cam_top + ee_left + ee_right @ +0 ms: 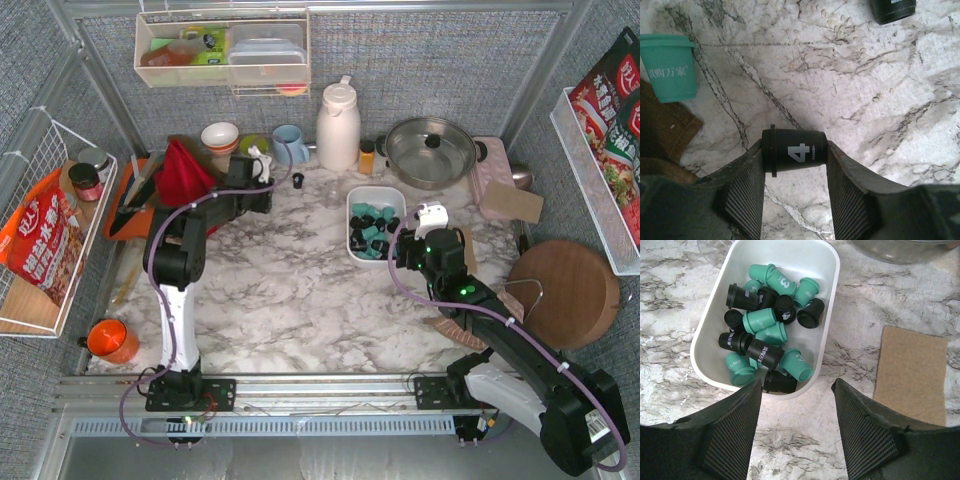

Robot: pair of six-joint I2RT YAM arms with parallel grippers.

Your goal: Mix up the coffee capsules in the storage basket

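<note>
1. My right pincer (796, 385) is spread and empty. The storage basket (810, 257) sits just ahead of its tips, with teal and black coffee capsules (767, 335) heaped inside.
2. My left pincer (795, 156) pinches a stray black capsule (790, 149) marked 4, end to end on the marble (865, 100), presumably to add it.

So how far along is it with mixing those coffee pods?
Mostly done: teal and black capsules already lie jumbled in the white basket. In hand: a black capsule looks pinched between the left jaws on the table. Remaining: a teal capsule and another black one outside.
</note>
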